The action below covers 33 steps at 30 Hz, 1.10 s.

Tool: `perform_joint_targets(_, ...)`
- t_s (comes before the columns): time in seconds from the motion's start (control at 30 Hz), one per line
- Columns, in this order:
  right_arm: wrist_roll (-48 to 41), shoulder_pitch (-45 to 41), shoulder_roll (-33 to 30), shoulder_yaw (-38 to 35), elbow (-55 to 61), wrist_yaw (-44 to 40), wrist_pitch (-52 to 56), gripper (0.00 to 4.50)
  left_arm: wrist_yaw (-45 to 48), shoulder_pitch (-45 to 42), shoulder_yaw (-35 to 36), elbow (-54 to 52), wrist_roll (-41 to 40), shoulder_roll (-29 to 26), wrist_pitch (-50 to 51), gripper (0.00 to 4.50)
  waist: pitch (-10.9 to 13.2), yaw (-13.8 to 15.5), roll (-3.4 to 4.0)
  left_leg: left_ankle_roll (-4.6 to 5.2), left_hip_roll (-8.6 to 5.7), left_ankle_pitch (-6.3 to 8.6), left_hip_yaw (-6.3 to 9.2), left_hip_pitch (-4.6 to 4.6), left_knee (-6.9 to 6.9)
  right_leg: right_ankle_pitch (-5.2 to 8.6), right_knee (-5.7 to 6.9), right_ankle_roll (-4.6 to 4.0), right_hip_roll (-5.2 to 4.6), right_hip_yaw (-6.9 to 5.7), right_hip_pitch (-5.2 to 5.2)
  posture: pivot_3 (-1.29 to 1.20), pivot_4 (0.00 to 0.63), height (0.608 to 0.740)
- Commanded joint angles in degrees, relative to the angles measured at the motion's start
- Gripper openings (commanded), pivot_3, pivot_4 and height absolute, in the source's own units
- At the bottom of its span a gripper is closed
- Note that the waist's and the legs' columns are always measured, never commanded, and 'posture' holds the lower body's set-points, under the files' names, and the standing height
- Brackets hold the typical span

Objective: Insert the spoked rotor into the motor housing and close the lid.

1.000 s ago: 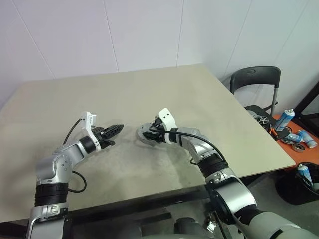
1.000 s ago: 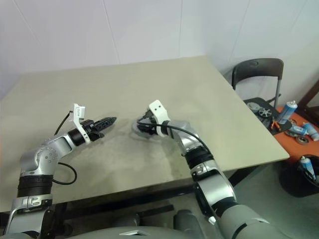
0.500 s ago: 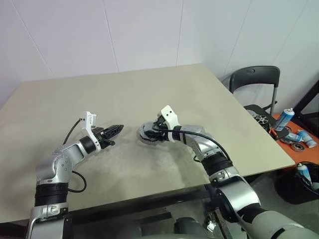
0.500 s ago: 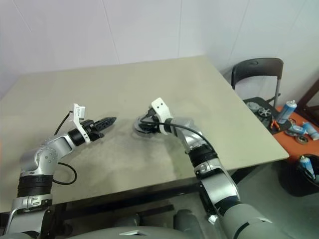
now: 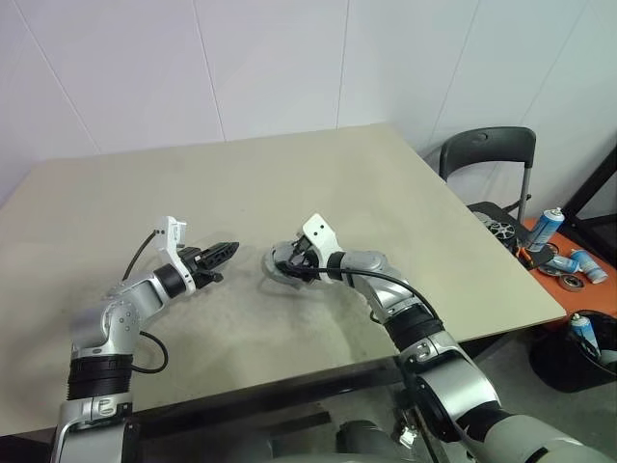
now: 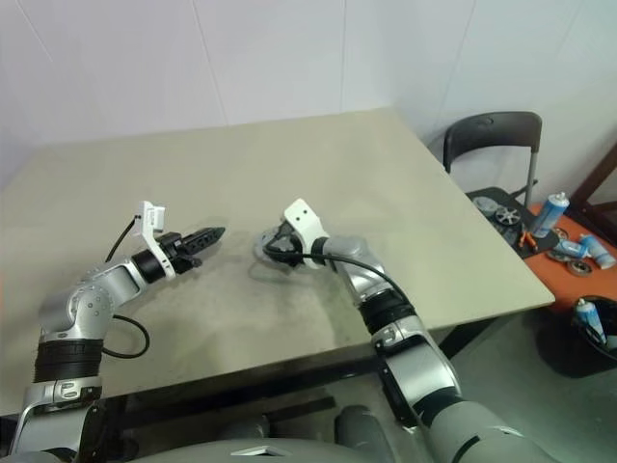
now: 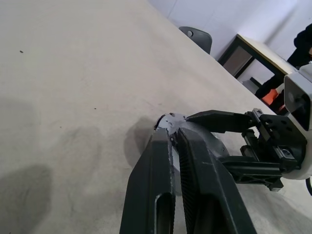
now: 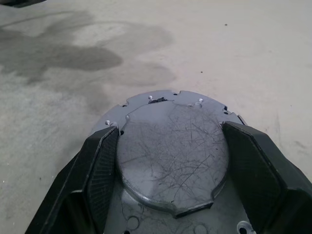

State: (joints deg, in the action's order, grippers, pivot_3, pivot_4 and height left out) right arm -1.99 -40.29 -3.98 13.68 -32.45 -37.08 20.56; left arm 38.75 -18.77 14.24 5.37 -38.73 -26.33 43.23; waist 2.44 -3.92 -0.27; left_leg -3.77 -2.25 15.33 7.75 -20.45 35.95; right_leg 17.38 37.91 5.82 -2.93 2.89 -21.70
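The lid, a smooth scratched grey round cap, lies near the middle of the table. My right gripper is shut on it, one finger against each side. A wider grey notched rim shows beneath the lid. I cannot tell whether that rim belongs to the spoked rotor or the motor housing, and the rest of both is hidden under the lid. In the left eye view the right gripper holds this stack on the tabletop. My left gripper hovers a short way to its left, shut and empty, pointing at the stack.
The beige table ends close on the right. Beyond that edge stand a black chair and an orange surface with spray cans and round metal parts.
The right wrist has rolled a little while staying on the lid. The left arm has not moved.
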Motion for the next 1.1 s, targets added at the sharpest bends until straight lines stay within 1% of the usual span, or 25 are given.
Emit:
perform_joint_targets(0.03,0.43,-0.4,-0.09,-0.85,-2.59,1.06,-0.12,3.02,0.0,-0.56,0.88,-2.18,-0.42,-0.4,-0.6,0.33,0.0,0.0,0.0,0.0,0.0,0.0,0.0,0.03,0.01,0.0,0.0,0.0,0.0,0.0,0.03,0.0,0.0,0.74)
perform_joint_targets(0.3,0.86,0.83,-0.37,-0.37,-4.08,0.26,-0.06,3.02,-0.49,-0.47,0.66,-2.33,-0.31,0.13,-0.81,0.33,0.0,0.03,0.0,0.0,-0.01,0.0,0.03,0.18,0.15,0.0,0.0,0.0,0.01,-0.02,0.27,0.0,0.0,0.74)
perform_joint_targets(0.37,-0.39,0.75,-0.11,-1.94,-6.12,0.53,1.55,3.02,-0.69,-0.27,0.66,-2.67,-0.39,0.31,-0.73,0.33,-0.01,0.04,-0.01,0.0,0.0,0.0,0.04,0.19,0.13,0.0,0.0,0.0,0.01,-0.02,0.27,0.0,0.0,0.74)
perform_joint_targets(0.43,-1.16,0.1,0.07,-3.9,-10.51,2.09,2.6,3.02,-0.76,-0.09,0.72,-2.9,-0.48,0.41,-0.58,0.33,-0.03,0.03,-0.04,0.0,0.0,0.0,0.04,0.22,0.13,0.0,0.0,0.0,0.02,-0.02,0.29,0.0,0.0,0.74)
perform_joint_targets(0.53,0.03,0.98,0.01,-2.9,-11.58,2.26,1.78,3.02,-0.6,0.29,0.54,-3.21,-0.45,0.42,-0.32,0.33,-0.05,0.22,-0.06,0.0,0.0,0.0,0.04,0.59,0.14,0.01,-0.01,-0.02,0.02,-0.03,0.51,0.0,0.0,0.74)
perform_joint_targets(0.63,0.35,1.82,0.27,-2.29,-10.92,2.36,1.86,3.02,-0.37,0.48,-0.41,-3.65,-0.09,0.65,-0.24,0.33,-0.07,0.6,0.02,-0.01,-0.01,0.02,0.1,1.11,0.1,0.14,-0.27,-0.16,0.03,-0.07,1.13,0.0,0.0,0.74)
perform_joint_targets(0.67,0.39,2.0,0.32,-2.21,-10.85,2.51,1.83,3.02,-0.34,0.18,-0.77,-3.59,-0.03,0.91,-0.23,0.33,-0.09,0.65,0.02,-0.01,0.0,0.02,0.15,1.15,0.1,0.18,-0.37,-0.13,0.06,-0.08,1.21,0.0,0.0,0.74)
perform_joint_targets(0.8,0.73,3.09,0.34,-1.54,-9.67,2.74,1.97,3.02,0.29,-4.03,-5.1,-1.06,2.24,2.71,-0.81,0.33,-0.25,1.15,-0.09,-0.01,-0.01,0.02,0.17,1.14,0.1,0.12,-0.53,-0.18,0.07,-0.08,1.27,0.0,0.0,0.74)
perform_joint_targets(0.9,1.07,3.43,0.04,-0.98,-8.71,2.46,2.04,3.02,1.58,-9.44,-9.13,3.87,5.5,4.45,-2.67,0.33,-0.36,1.48,-0.23,-0.01,-0.01,0.02,0.17,1.13,0.12,0.11,-0.53,-0.19,0.1,-0.08,1.27,0.0,0.0,0.74)
perform_joint_targets(1.1,1.1,4.44,-1.89,-1.16,-7.17,1.66,2.72,3.02,4.19,-18.92,-13.36,14.79,10.33,7.8,-7.0,0.33,-0.43,1.38,-0.15,-0.01,0.0,0.02,0.16,1.08,-0.07,0.01,-0.6,-0.02,0.15,-0.08,1.25,0.0,0.0,0.74)
